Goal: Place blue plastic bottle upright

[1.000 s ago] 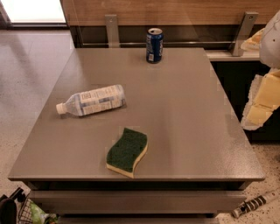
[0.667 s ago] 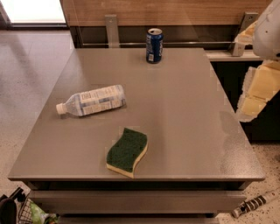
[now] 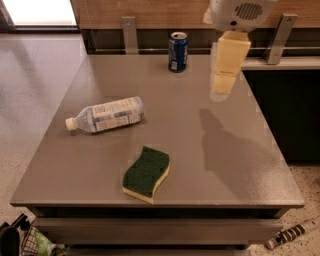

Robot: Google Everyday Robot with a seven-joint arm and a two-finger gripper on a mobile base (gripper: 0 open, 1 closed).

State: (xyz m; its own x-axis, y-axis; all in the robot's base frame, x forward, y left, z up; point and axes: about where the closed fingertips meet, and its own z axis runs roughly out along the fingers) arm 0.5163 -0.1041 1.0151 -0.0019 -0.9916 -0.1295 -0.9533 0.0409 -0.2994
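Blue plastic bottle (image 3: 106,114) lying on its side left of centre on the grey table (image 3: 225,165), white cap pointing left, contents unclear, soda can (image 3: 177,52) upright at the far edge, green sponge (image 3: 146,173) near the front, gripper (image 3: 223,85) hovering above the right side, holding nothing.

Arm enters from the top edge, upper right of the camera view; only its last section shows. White wrist housing (image 3: 235,12) with a vent grille is partly cut off by that edge. Cream gripper (image 3: 226,75) hangs directly below it, pointing down at a slight tilt, in the air and touching nothing.
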